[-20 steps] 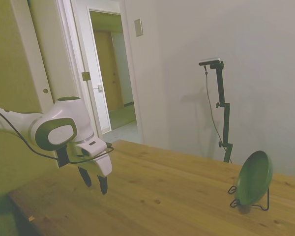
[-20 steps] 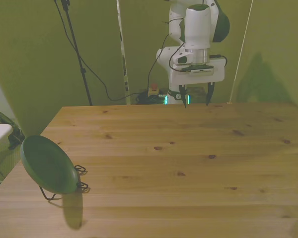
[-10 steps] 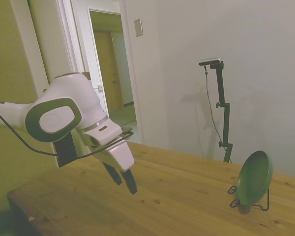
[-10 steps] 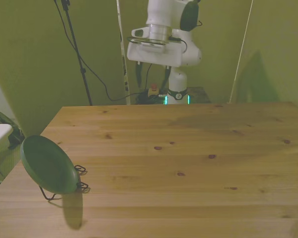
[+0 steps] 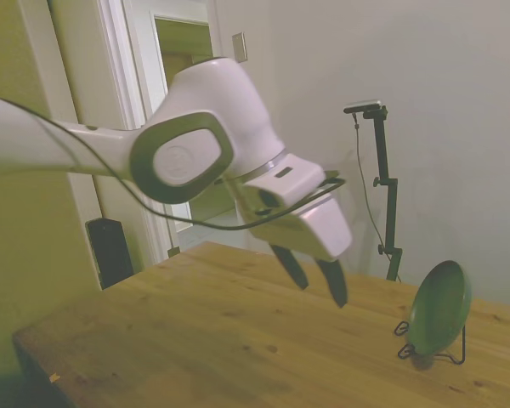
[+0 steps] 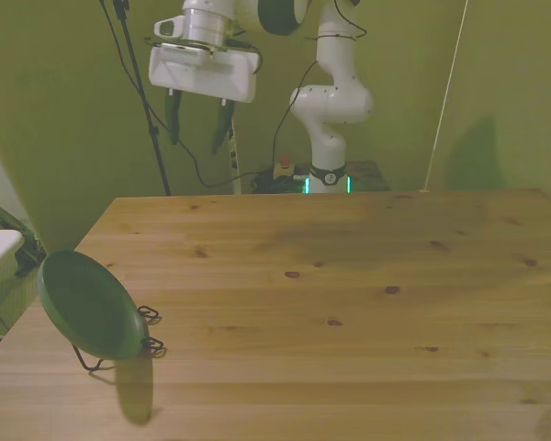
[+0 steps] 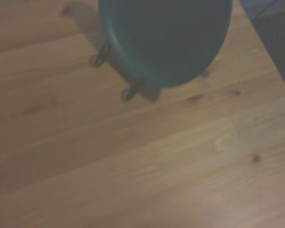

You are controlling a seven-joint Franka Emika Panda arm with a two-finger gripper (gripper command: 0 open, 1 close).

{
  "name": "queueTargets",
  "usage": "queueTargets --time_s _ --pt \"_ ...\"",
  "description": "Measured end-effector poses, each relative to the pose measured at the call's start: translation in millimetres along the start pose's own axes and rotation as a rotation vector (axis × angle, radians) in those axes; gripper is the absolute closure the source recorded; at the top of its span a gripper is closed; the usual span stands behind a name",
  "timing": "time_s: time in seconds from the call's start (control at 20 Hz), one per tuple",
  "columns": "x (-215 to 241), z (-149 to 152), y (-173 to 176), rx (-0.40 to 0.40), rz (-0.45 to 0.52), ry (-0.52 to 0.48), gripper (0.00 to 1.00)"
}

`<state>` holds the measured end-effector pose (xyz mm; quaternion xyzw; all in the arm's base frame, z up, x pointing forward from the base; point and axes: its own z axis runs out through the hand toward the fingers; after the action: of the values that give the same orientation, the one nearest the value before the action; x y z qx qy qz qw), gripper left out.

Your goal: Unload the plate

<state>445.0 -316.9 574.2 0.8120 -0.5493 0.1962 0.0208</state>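
My fingers (image 6: 198,125) hang spread and empty, high above the far edge of the counter (image 6: 349,276). The plate (image 6: 89,305) leans nearly upright in a thin wire stand (image 6: 147,333) at the counter's near corner, on the front view's left, well apart from me, below and ahead. Its rim is cut off in the blurred wrist view, and it hides most of the stand.
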Motion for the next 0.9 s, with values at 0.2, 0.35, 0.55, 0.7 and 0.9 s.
queueTargets --time_s 0.2,0.35,0.55,0.7,0.9 --pt "32 11 -41 -0.004 0.003 -0.008 0.00" --pt "40 12 -40 -0.004 0.011 0.009 0.00" --pt "72 31 -35 0.002 0.040 0.089 0.00" --pt "93 50 -36 0.003 0.038 0.132 0.00" --pt "110 76 -41 0.036 0.031 0.139 0.00"
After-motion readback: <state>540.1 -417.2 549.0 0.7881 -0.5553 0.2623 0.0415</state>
